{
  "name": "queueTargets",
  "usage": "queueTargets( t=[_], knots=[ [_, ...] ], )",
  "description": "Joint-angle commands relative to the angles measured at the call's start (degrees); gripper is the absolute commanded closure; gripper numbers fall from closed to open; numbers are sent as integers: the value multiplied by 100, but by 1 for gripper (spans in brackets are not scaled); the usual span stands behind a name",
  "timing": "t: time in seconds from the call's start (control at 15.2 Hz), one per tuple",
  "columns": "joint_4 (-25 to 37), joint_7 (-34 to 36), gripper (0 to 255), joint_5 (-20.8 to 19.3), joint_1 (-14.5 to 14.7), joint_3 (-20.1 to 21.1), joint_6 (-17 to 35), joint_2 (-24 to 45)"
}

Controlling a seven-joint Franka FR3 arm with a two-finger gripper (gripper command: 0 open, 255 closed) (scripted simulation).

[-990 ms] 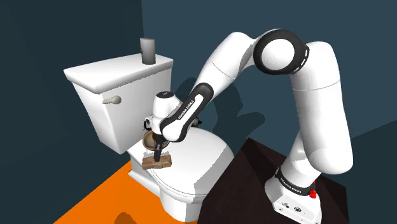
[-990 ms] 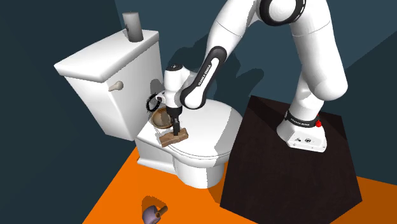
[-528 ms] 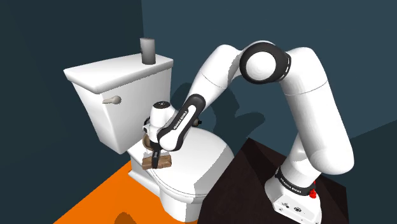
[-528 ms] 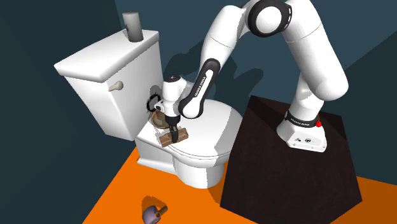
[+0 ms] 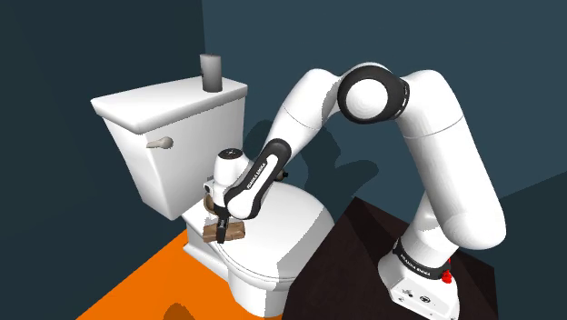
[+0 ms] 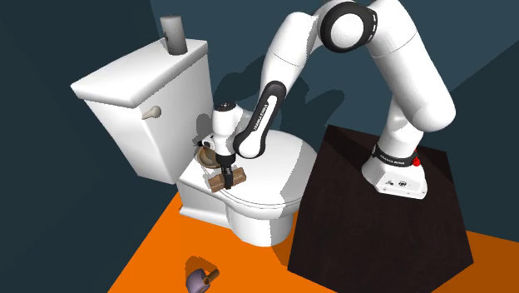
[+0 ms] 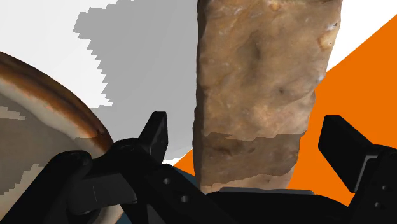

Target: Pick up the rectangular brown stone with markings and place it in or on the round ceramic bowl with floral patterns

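Dark lettering along the white forearm (image 5: 258, 171) is too small to read. The rectangular mottled brown stone (image 7: 267, 83) lies on the white toilet (image 5: 291, 223) lid's rear edge, beside the round brown-rimmed bowl (image 7: 44, 95). The black claw (image 7: 245, 137) straddles the stone, its 2 fingers apart and touching nothing. The second exterior view shows a small purplish object (image 6: 200, 280) on the orange floor (image 6: 150, 250).

A rectangular brown stone (image 7: 261, 83), rough and mottled with pitted markings, lies flat at the edge of the closed toilet lid (image 6: 279, 171), near the lid's rear corner on the second exterior view's left. Just behind it, toward the tank (image 6: 137, 87), a round shallow bowl (image 6: 205, 153) with a brown rim and pale inside sits upright.
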Motion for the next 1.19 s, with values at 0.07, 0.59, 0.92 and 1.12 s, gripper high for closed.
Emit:
queueTargets(
  t=[0.07,0.59,0.92,1.12],
  knots=[
    [0,0,255,0,0,0,0,0],
    [-1,1,255,0,0,0,-1,-1],
    [-118,-8,255,30,-40,48,-178,-296],
    [-194,-18,255,57,-71,86,-320,-514]
  ],
)
